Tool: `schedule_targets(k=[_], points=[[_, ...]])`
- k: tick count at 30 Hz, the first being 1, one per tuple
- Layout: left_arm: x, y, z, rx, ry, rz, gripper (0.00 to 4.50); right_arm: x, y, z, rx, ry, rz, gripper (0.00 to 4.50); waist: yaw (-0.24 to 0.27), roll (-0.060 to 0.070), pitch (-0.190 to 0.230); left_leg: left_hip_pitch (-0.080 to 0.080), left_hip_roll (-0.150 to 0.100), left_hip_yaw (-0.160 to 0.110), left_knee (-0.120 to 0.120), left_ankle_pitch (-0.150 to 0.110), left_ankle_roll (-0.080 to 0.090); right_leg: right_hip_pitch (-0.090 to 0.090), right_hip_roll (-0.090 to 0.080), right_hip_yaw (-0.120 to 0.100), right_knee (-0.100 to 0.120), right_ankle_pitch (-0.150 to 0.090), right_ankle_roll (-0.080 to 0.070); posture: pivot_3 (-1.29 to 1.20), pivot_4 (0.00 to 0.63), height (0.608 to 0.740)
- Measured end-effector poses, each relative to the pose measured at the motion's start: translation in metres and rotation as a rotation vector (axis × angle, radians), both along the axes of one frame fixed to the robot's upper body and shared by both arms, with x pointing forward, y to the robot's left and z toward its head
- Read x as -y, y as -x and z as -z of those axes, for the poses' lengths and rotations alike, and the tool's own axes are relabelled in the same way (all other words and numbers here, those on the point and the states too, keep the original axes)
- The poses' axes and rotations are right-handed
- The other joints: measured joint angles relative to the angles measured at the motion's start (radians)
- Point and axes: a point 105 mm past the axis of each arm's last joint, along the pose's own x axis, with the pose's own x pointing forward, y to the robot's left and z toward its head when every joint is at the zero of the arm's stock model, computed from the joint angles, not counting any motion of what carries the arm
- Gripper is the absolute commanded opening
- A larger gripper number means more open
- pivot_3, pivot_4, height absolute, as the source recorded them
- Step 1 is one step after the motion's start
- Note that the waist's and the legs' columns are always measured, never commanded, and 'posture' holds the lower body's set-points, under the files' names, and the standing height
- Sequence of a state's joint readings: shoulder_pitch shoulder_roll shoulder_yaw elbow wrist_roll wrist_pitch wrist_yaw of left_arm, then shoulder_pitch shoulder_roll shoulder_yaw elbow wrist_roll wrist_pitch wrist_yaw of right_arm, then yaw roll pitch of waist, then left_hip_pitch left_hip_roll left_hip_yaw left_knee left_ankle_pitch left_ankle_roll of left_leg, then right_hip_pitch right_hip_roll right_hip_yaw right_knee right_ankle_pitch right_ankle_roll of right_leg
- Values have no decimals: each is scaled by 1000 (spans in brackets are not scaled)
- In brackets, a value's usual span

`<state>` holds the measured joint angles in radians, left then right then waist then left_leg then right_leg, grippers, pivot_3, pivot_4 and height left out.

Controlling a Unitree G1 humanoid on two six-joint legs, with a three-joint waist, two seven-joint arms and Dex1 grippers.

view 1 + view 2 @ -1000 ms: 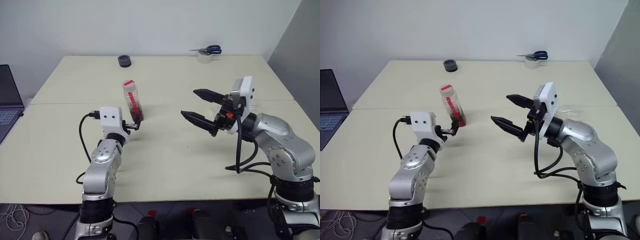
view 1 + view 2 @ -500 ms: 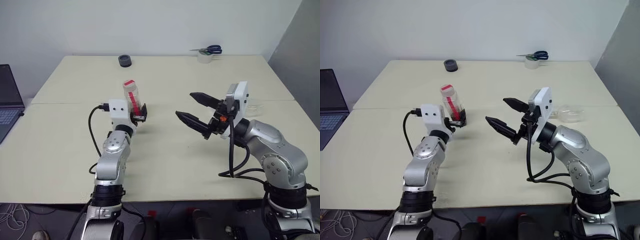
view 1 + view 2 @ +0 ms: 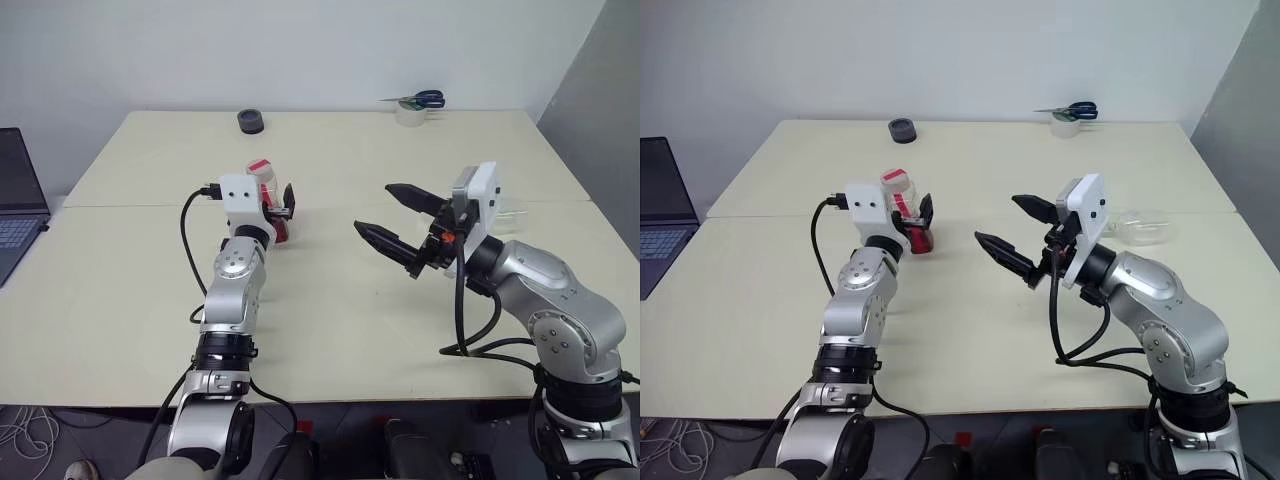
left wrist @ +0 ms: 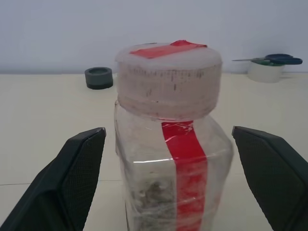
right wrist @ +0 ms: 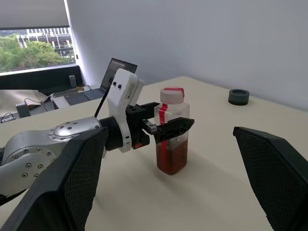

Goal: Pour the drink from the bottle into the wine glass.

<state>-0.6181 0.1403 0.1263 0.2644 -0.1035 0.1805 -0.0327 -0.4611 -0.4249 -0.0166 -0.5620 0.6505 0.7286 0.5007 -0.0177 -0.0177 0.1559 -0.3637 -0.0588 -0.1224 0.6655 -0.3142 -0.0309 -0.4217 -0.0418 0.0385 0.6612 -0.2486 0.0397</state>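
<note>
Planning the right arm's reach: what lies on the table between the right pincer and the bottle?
Nothing: in the left eye view, only bare table separates the right pincer from the bottle.

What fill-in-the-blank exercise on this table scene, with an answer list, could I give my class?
1. The bottle stands between the open fingers of the ____ gripper.
2. The strip down the bottle is ____.
3. The scissors lie on a roll of ____.
4. The right gripper is ____ and holds nothing.

Missing words: left; red; tape; open
</note>
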Motion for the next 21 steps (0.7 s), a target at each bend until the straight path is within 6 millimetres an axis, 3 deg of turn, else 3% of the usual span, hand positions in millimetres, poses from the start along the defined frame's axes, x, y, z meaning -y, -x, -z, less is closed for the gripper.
schedule_targets(k=[21], points=[[0, -13, 5, 10, -24, 34, 4500, 3, -3, -1, -4, -11, 43, 4454, 0, 0, 0, 0, 0, 0, 0, 0, 0, 0, 0, 0, 0, 0, 0, 0, 150, 740]])
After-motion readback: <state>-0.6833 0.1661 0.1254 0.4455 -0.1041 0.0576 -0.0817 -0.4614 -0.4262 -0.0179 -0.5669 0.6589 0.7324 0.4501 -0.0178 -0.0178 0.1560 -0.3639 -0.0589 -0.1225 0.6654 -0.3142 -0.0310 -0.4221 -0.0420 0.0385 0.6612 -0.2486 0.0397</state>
